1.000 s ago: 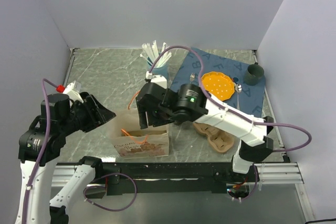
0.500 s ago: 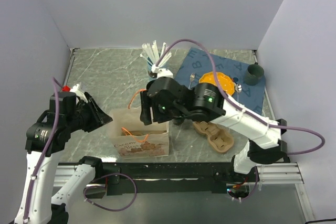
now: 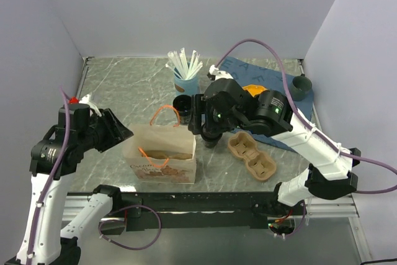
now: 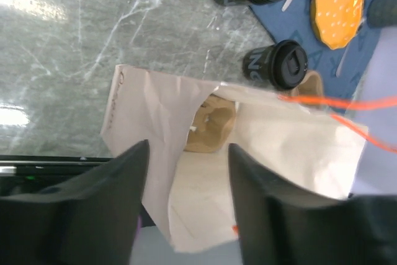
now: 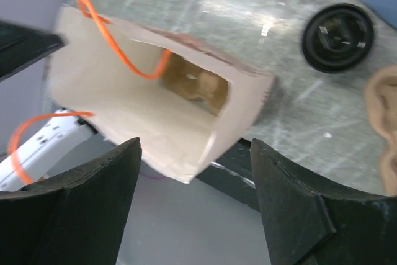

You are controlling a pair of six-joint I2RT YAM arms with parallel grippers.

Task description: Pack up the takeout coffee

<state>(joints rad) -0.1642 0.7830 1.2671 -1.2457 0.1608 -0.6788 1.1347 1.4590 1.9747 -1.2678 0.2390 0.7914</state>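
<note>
The takeout coffee (image 4: 282, 63), a small black cup with a black lid, stands on the marble just beyond the paper bag (image 3: 162, 156); the right wrist view has the same cup (image 5: 338, 36) off to the upper right. In the top view my right arm mostly covers it. My right gripper (image 5: 195, 142) hangs open by the bag's far right corner, holding nothing. My left gripper (image 4: 188, 147) is open at the bag's left end, with the side wall between its jaws. A cardboard cup holder (image 5: 195, 85) lies inside the bag.
A lidless black cup (image 3: 182, 102) stands behind the bag, next to a light-blue straw cup (image 3: 186, 82). To the right are a cardboard carrier (image 3: 251, 155), a blue mat (image 3: 291, 107), an orange plate (image 4: 337, 4) and a grey-green mug (image 3: 300, 86).
My right gripper has pulled out of the bag's mouth and swung right and back, over the lidded cup. The bag has shifted a little. My left gripper stays at the bag's left end.
</note>
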